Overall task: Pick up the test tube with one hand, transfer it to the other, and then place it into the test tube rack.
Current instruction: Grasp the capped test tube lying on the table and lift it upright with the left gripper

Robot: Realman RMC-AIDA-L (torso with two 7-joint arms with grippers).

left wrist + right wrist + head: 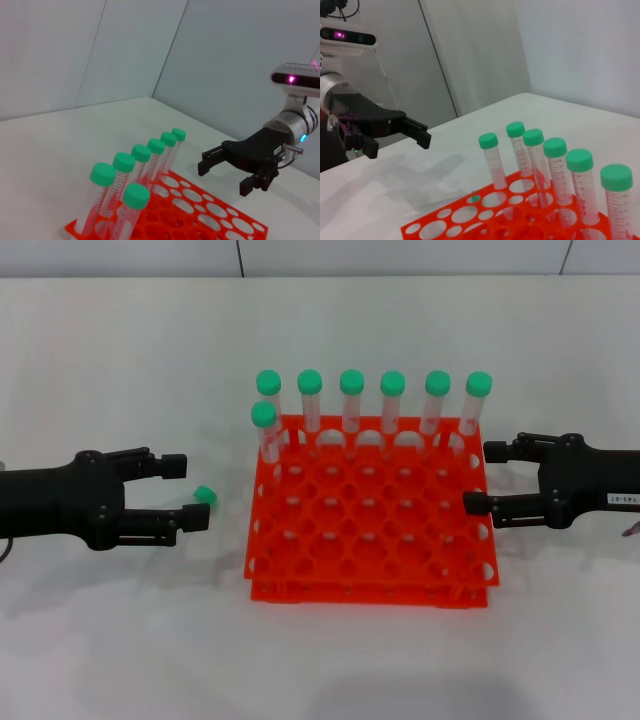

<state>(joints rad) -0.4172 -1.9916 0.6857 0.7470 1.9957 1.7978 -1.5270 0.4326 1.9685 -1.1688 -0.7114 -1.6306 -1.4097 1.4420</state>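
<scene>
Left hand (192,493): black, unlabelled, held low over the white worktop (120,640) with the forearm lying level and pointing toward the rack. Its two fingers (172,466) are spread wide and nothing is gripped. In the right wrist view the same hand (422,135) is seen well beyond the rack's far edge, raised above the worktop.

Test tube (204,496): lying on the worktop just at the tips of the left hand, between them and the rack. Only its green cap is plainly seen in the head view; the clear body is faintly seen lying flat beside the rack in the right wrist view (440,204). Whether the fingertips are touching it cannot be told.

Right hand (480,477): black, with a small white label on its body, held level at the opposite side of the rack with the fingertips at the rack's edge. Its fingers are parted and nothing is held. It is also seen in the left wrist view (224,170), hovering over the rack's far side.

Rack (368,515): bright orange, two-tiered, with a grid of round holes, standing on the worktop between the two hands.

Other tubes (352,400): seven green-capped tubes standing upright in the rack, six in the row farthest from the robot and one in the next row at the end nearer the left hand.
</scene>
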